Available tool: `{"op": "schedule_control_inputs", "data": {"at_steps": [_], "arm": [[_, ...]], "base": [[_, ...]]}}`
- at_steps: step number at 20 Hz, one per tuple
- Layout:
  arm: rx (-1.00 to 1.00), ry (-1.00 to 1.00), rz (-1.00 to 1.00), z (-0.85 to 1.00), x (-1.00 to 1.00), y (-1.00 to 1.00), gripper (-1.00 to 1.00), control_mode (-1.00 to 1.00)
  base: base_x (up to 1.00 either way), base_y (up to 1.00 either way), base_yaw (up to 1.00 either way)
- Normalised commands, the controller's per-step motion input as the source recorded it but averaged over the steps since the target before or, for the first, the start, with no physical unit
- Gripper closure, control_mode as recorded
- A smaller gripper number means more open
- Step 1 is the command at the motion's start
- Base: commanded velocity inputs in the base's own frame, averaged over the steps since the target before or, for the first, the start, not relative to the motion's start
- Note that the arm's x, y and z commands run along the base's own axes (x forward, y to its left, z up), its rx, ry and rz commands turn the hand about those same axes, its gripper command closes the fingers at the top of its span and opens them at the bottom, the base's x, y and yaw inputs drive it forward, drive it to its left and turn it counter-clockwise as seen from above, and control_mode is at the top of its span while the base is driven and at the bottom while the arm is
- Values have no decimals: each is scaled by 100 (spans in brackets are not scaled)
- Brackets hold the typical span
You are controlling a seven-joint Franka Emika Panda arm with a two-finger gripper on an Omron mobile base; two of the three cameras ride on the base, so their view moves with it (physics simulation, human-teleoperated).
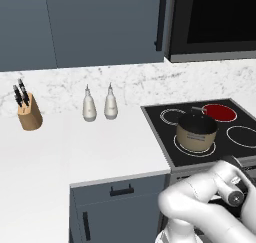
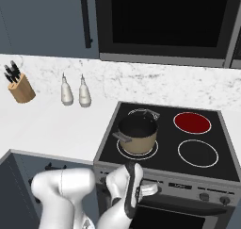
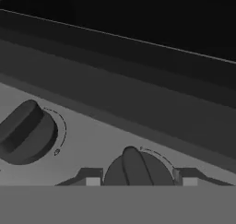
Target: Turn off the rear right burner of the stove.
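The robot's hand is clenched on a stove knob, a twist likely needed next as the rear right burner glows red.

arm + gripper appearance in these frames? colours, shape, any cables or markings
Arm: glossy white rounded shells, bulbous links, dark joint sections with a grey cap at one joint. Gripper: two small dark fingertips with pale grey pads on the inner faces. No cables or markings visible.
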Motion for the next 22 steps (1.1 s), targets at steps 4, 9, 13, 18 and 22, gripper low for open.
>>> {"op": "schedule_control_inputs", "data": {"at_steps": [4, 9, 13, 18, 22], "arm": [[60, 15, -33, 0, 0, -74, 100, -100], [67, 20, -43, 0, -2, -83, 100, -100], [67, 16, -48, 0, -22, -91, 100, -100], [67, 10, -51, 0, -40, -96, 100, -100], [65, 6, -51, 0, -47, -88, 100, -100]], "base": [[0, 0, 0], [0, 0, 0], [0, 0, 0], [0, 0, 0], [0, 0, 0]]}}
